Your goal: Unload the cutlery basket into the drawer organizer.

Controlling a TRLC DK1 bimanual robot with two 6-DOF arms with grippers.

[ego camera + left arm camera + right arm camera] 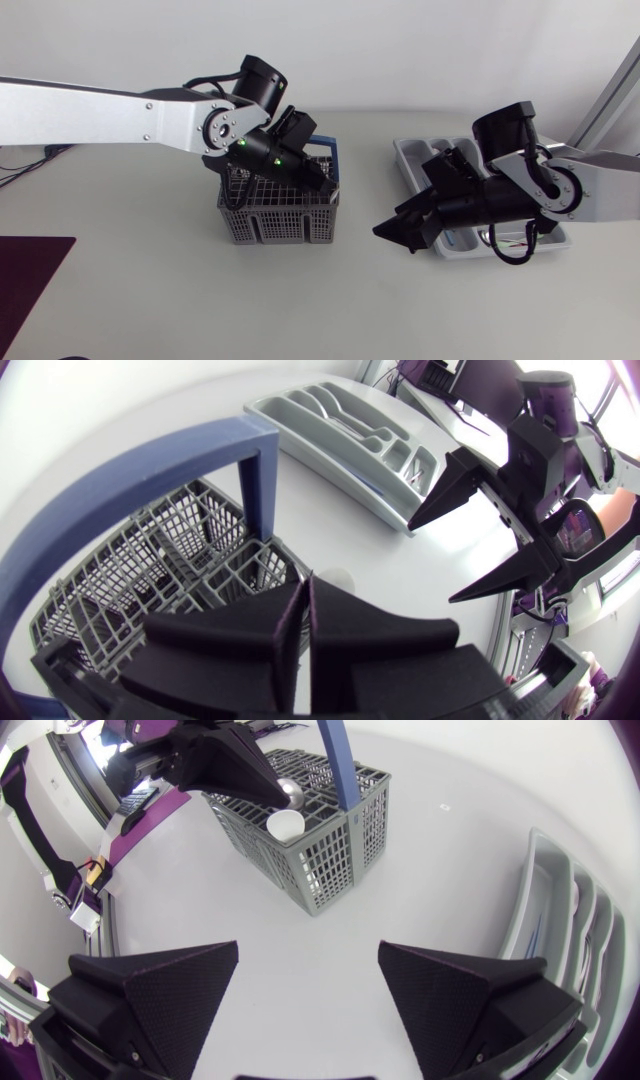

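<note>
The grey mesh cutlery basket with a blue handle stands left of the table's middle. My left gripper is shut, its tips down at the basket's right side. In the right wrist view a rounded metal piece shows right at those tips; I cannot tell whether it is held. A white round piece sits in the basket. The grey drawer organizer lies to the right. My right gripper hangs open beside it, empty.
A dark purple mat covers the table's front left corner. Bare white tabletop lies between the basket and the organizer and along the front edge.
</note>
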